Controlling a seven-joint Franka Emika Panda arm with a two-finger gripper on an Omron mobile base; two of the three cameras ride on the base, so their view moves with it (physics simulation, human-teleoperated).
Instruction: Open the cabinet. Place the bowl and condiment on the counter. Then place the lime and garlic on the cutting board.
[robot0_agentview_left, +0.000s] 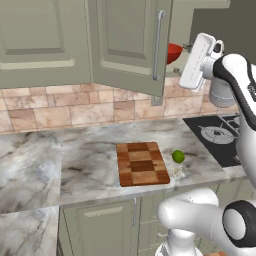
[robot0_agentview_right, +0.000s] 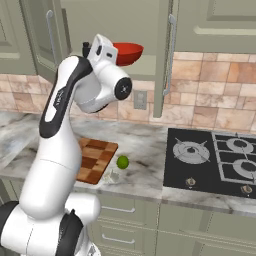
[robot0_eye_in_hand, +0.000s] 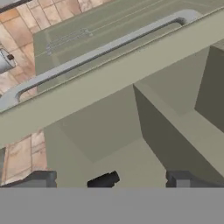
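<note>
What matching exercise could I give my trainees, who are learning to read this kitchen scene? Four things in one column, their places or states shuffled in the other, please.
Things:
1. bowl
2. lime
3. cutting board
4. gripper

Places or states:
A. flat on the counter, nothing on it
B. open, pointing into the cabinet
C. up in the cabinet, behind the robot's hand
D. on the counter just beside the board, toward the stove

Pairs: 1-C, 2-D, 3-A, 4-B
</note>
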